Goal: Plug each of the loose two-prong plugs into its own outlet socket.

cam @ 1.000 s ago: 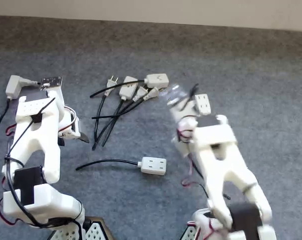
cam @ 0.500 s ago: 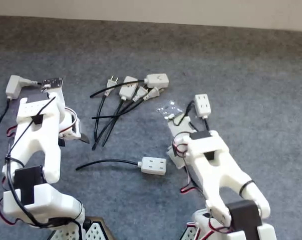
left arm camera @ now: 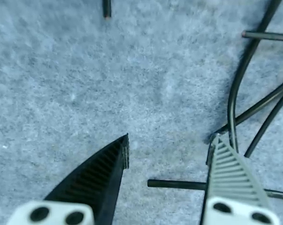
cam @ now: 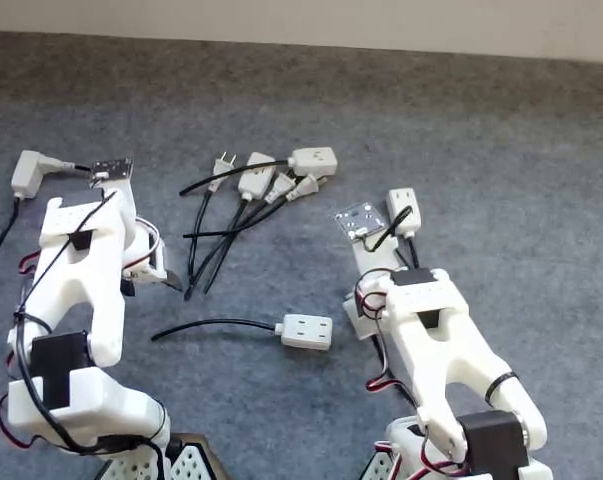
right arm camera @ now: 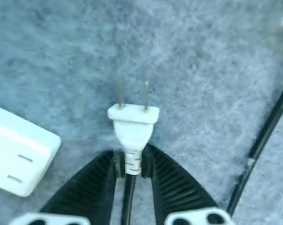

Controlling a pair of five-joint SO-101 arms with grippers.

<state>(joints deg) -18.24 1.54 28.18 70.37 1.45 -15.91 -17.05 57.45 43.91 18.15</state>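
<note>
My right gripper [right arm camera: 132, 157] is slightly open around the neck of a white two-prong plug [right arm camera: 133, 123], whose prongs point away over the carpet. A white outlet socket [right arm camera: 18, 157] lies close beside it; the high view shows this socket [cam: 307, 331] just left of the right arm [cam: 426, 325]. My left gripper [left arm camera: 172, 143] stands open low over the carpet, with one black cable end [left arm camera: 179, 184] between its fingers. In the high view the left gripper [cam: 159, 270] sits beside a bunch of black cables [cam: 221, 235]. Loose plugs [cam: 263, 175] and a second socket [cam: 314, 158] lie farther back.
A third socket [cam: 404, 208] lies beside the right arm's wrist. A white socket with a plug [cam: 27, 172] already in it rests at the far left. Grey carpet [cam: 501, 180] covers the whole surface, with open room at the back and right.
The right arm has drawn back from the plug cluster toward the near side, now low beside the front socket. The left arm has shifted slightly.
</note>
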